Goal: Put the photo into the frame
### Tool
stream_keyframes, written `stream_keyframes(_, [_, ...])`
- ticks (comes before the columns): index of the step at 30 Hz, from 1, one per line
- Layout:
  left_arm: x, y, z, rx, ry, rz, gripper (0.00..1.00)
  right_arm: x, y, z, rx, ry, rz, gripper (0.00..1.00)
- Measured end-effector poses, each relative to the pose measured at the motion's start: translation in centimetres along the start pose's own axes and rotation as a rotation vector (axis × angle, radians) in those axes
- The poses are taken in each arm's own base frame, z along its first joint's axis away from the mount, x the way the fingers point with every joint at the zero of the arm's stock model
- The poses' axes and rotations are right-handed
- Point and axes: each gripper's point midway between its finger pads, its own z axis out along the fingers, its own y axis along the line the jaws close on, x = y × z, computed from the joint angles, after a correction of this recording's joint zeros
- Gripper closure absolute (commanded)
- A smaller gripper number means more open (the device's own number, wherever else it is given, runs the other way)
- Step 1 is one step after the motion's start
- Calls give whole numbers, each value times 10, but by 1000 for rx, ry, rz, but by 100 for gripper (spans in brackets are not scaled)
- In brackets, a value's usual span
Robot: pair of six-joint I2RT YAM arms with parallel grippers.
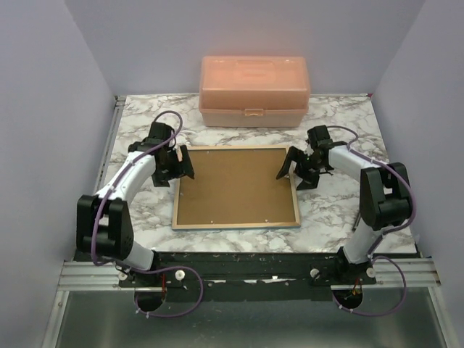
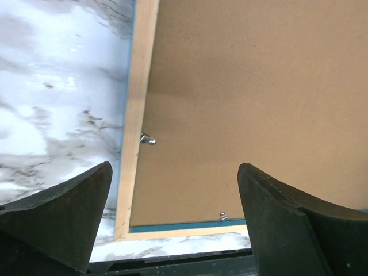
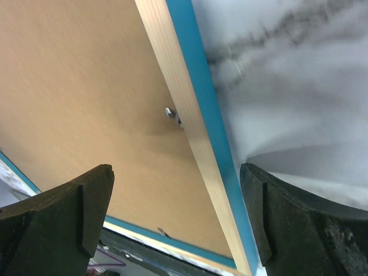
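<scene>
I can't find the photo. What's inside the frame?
A brown backing board fills the frame, with small metal clips at its rim. Anything beneath the board, the photo included, is covered.

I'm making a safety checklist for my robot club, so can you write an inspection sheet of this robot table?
Surface: white-and-grey marble-pattern tabletop, flat.
Job's things: large rectangular frame with a light wood rim and blue edge lies back side up, with a stiff brown backing board filling it. Paper photo: nothing seen.
Clutter: peach translucent plastic box, lid shut, at the far edge.
Grippers: left gripper and right gripper are both open and hold nothing, one over each side of the frame.
Cables: purple cables loop along both arms, none on the frame.
Surroundings: plain lilac walls; metal rail at the near edge.
</scene>
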Motion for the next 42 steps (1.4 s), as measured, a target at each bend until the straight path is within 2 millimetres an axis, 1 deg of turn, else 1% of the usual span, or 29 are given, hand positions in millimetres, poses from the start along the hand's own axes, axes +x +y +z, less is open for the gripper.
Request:
stream_keyframes(5, [-11,-5,-44,32,-149,29,7,25,-16,-17,53,0,-7,0])
stream_keyframes(7, [-9,-7,-60,60,-198,39,7,32,-22,-25,72,-2,-15,2])
stream_keyframes(9, [-1,-9,-68,93,-219,49,7,40,-27,-31,87,-3,-24,4])
stream_keyframes(11, [11,-13,-72,135,-226,69,7,51,-34,-36,100,9,-27,7])
stream_keyframes(14, [38,-26,-71,199,-199,129,7,71,-47,-37,121,42,-19,14])
stream_keyframes(17, [66,-46,-68,252,-152,217,7,96,-61,-36,141,91,2,18])
stream_keyframes(18, [74,-55,-68,270,-139,248,7,103,-65,-35,146,107,9,22])
stream_keyframes(20, [87,-69,-70,303,-123,302,7,115,-66,-35,137,134,24,28])
stream_keyframes(23, [108,-89,-71,347,-100,388,7,123,-64,-33,119,154,34,41])
stream_keyframes(26, [121,-101,-70,361,-91,454,7,129,-62,-31,108,171,41,55])
stream_keyframes(28, [128,-109,-71,361,-92,502,6,131,-62,-29,108,182,41,69])
stream_keyframes(29, [129,-113,-72,365,-99,521,4,132,-63,-29,111,185,39,79])
stream_keyframes(30, [129,-117,-73,369,-105,538,3,132,-64,-28,114,189,38,87])
stream_keyframes(31, [130,-121,-75,375,-115,553,2,132,-64,-28,113,190,27,94])
stream_keyframes(32, [130,-124,-76,381,-122,566,2,131,-64,-29,111,189,9,99])
stream_keyframes(35, [130,-135,-83,406,-154,619,1,131,-60,-30,103,193,-61,100])
stream_keyframes(38, [131,-144,-87,425,-173,664,1,126,-60,-33,123,184,-62,100])
stream_keyframes(42, [134,-152,-90,426,-191,731,2,117,-57,-44,154,177,-45,100])
